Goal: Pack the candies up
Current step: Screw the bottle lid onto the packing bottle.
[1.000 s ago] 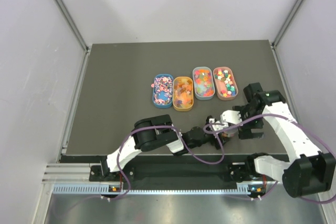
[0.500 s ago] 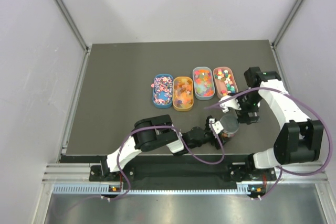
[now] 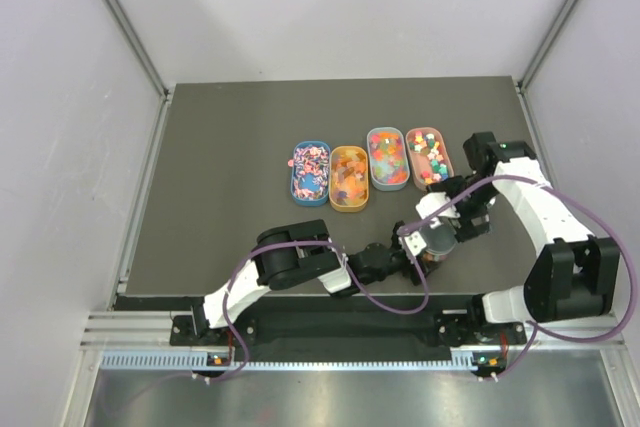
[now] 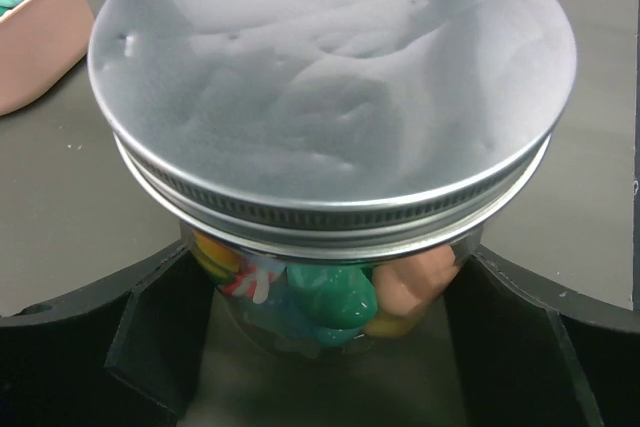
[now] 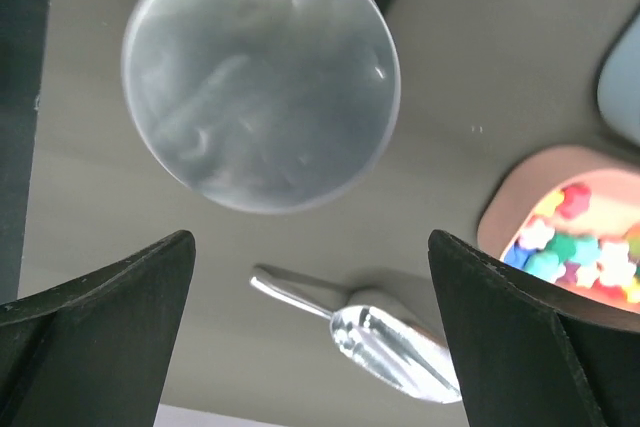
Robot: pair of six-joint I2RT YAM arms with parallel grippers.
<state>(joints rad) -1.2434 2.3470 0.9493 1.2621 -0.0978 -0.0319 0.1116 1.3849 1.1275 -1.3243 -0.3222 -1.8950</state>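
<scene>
The candies fill four oval trays: blue [image 3: 310, 172], orange [image 3: 349, 178], light blue [image 3: 387, 158] and pink [image 3: 429, 155]. More candies [image 4: 345, 292] sit inside the clear jar [image 3: 436, 237], which has its silver lid [image 4: 330, 87] on. My left gripper [image 4: 330, 347] is shut on the jar's glass body, one black finger on each side. Just right of the jar and above the table, my right gripper [image 5: 310, 297] is open with nothing in it. The lid [image 5: 260, 77] shows ahead of its fingers. The silver scoop [image 5: 400, 342] lies on the table between them.
The pink tray [image 5: 570, 237] of bright star-shaped candies lies close on the right gripper's right side. The left arm [image 3: 300, 262] stretches low along the table's near edge [image 3: 330, 299]. Grey walls enclose the dark mat on three sides.
My right gripper has stayed open and shifted slightly to the left. The jar stays in the left gripper.
</scene>
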